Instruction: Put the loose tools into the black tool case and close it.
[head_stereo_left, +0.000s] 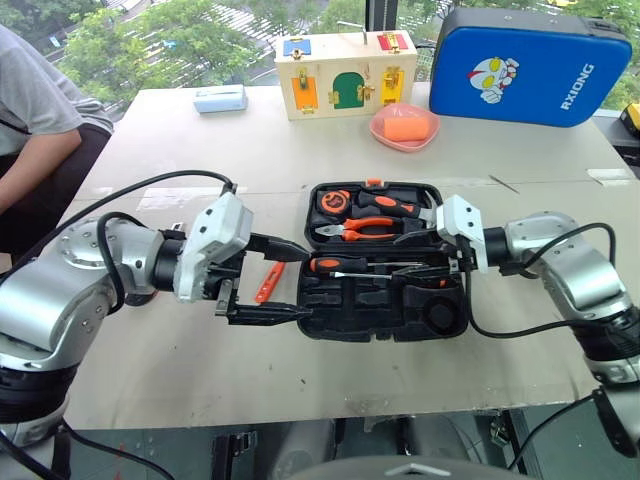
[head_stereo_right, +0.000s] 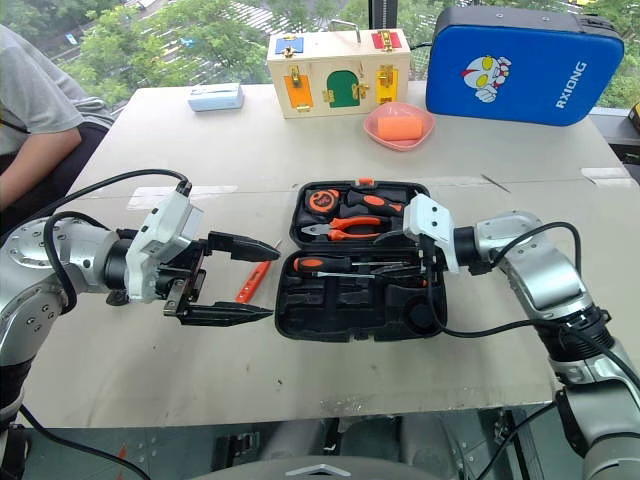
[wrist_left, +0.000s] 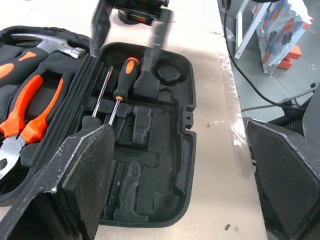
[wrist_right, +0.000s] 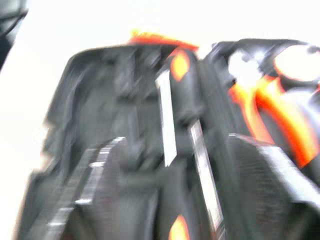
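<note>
1. Case lies open on the desk, between the two hands, its near half and its far half both lying flat.
2. Left hand is spread wide and holds nothing; its lower finger reaches the near-left corner of the case, and its upper finger points at the case's left edge.
3. Tester pen, slim and orange, lies on the desk in the gap between the left hand's two fingers, just outside the case.
4. Right hand hangs over the right part of the case at the hinge line, pointing toward the left hand. Its fingers stand partly apart; whether they pinch anything I cannot tell.
5. Screwdriver lies in the near half, along the hinge, its orange-and-black handle toward the left hand and its thin shaft running toward the right hand's fingertips. The left wrist view shows two thin shafts side by side there.
6. Pliers, a hammer and a tape measure sit in the far half, beyond the right hand's fingers.
</note>
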